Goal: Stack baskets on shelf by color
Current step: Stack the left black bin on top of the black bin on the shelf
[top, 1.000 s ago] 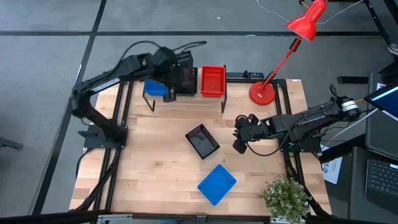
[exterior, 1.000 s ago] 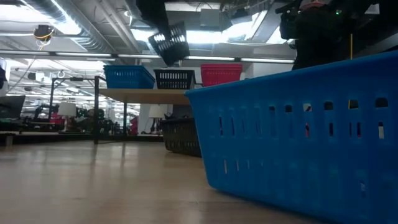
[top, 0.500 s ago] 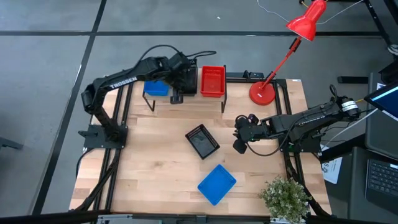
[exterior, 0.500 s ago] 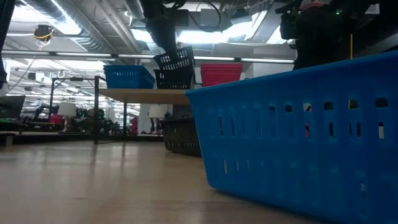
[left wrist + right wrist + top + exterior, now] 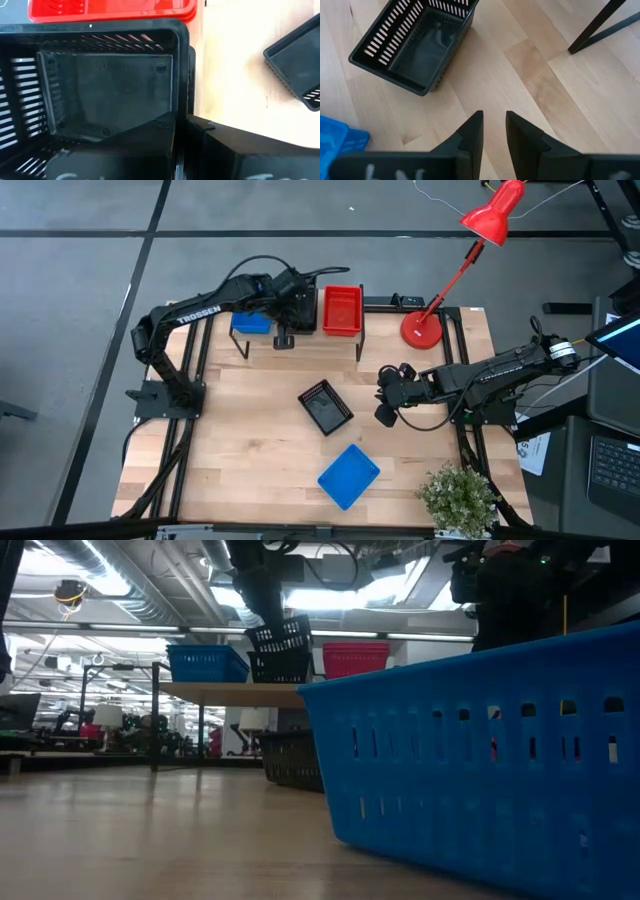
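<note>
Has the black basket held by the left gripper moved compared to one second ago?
Yes. The black basket in the left gripper came down toward the shelf, now tilted atop the black stack there.

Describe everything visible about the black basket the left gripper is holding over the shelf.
The black basket is a small rectangular plastic tray with slotted sides and a solid floor bearing round moulding marks. The left gripper is shut on one wall. In the low view it hangs tilted, one end raised, partly nested in another black basket on the shelf, between the blue basket and the red basket. It looks empty.
</note>
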Controlling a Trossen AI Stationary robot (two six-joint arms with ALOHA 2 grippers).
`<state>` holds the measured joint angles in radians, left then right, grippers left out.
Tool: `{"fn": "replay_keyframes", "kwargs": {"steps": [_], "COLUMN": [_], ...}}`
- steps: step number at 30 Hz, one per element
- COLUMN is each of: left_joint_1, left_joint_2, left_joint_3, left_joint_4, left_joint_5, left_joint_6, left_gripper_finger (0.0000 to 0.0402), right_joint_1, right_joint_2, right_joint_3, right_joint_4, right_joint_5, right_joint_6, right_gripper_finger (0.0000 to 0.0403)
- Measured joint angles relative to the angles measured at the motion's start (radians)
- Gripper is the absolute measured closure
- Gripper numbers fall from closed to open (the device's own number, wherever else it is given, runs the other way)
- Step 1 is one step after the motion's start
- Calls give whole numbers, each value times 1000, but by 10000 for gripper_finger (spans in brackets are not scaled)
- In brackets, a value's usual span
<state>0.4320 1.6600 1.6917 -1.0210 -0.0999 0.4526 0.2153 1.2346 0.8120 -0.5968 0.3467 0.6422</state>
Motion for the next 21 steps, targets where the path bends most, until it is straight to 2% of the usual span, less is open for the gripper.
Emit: {"fn": "replay_keyframes", "kwargs": {"steps": [4,15,21], "left_joint_1": [0,0,-10], "left_joint_2": [0,0,1], "left_joint_3": [0,0,4], "left_joint_4": [-2,-38,-42], "left_joint_5": [-7,-45,-47], "left_joint_6": [-26,-32,-32], "left_gripper_finger": [393,335,327], "right_joint_1": [0,0,0], "right_joint_2": [0,0,0], "right_joint_3": [0,0,0], "right_joint_4": [0,0,-1], "right_joint_5": [0,0,-1], "right_joint_6": [0,0,0], "right_gripper_finger": [321,321,321]}}
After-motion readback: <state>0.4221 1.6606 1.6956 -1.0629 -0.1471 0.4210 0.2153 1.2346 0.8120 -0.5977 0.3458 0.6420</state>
